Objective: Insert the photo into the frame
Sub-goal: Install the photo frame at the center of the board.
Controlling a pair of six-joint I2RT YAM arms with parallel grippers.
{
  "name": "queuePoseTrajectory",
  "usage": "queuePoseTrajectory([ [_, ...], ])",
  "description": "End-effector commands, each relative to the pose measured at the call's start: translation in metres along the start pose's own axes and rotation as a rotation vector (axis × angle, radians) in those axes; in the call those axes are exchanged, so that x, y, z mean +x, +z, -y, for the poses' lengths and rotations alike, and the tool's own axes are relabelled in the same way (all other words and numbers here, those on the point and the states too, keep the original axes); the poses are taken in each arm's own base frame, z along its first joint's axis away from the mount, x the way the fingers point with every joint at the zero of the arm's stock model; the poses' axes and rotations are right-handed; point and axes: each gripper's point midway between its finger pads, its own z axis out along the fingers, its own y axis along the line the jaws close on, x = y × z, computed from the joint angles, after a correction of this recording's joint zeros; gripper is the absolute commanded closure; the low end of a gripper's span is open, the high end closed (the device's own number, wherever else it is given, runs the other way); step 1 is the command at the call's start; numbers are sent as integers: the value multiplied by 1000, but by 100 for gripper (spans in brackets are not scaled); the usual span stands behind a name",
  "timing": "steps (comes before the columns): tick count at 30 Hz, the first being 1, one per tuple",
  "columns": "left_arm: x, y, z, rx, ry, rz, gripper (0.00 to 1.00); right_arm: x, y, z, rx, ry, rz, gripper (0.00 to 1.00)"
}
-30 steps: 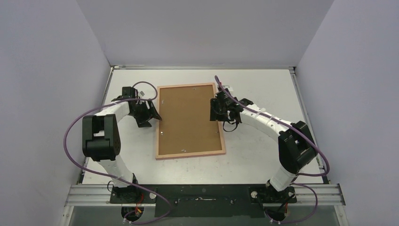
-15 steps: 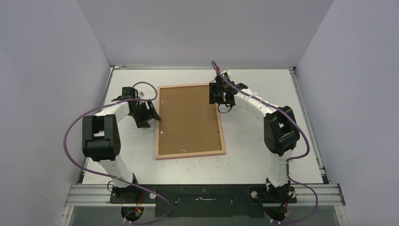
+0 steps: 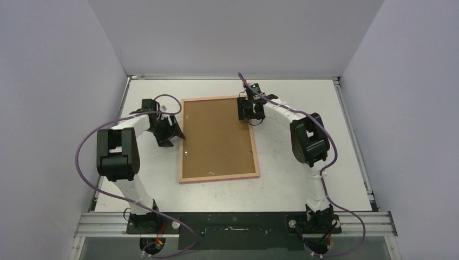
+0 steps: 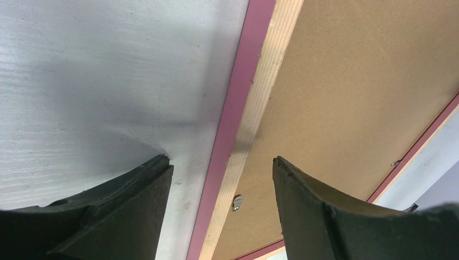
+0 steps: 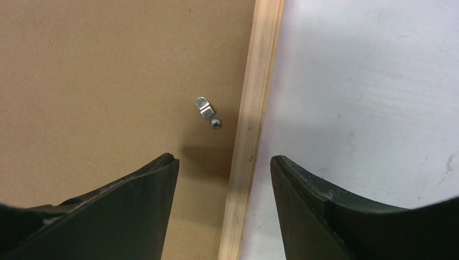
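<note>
The frame (image 3: 217, 179) lies face down in the middle of the table, tan wood back up, with the brown backing board (image 3: 216, 138) set in it. The photo is out of view. My left gripper (image 3: 178, 132) is open, its fingers straddling the frame's left rail (image 4: 246, 130), whose pink side (image 4: 230, 116) shows. My right gripper (image 3: 243, 115) is open, its fingers straddling the right rail (image 5: 251, 124) near the far corner. A small metal clip (image 5: 205, 106) sits on the backing board (image 5: 97, 81) just ahead of it.
Another metal clip (image 4: 236, 203) sits by the left rail. Grey walls close the table on the left, back and right. The purple cables loop over both arms.
My right gripper has moved along the frame's right rail toward the far corner, and its arm has folded up closer to the frame. My left gripper has stayed at the left rail.
</note>
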Motion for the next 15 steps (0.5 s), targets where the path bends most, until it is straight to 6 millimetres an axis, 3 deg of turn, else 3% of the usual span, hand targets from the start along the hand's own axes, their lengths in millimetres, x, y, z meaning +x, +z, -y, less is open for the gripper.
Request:
queuePoseTrajectory([
  [1,-9,-1,2,-6,17,10,34,-35,1,-12,-60,-6,91,36],
  [15,-11,-1,-3,-35,47,-6,34,-40,28,2,23,19,123,51],
])
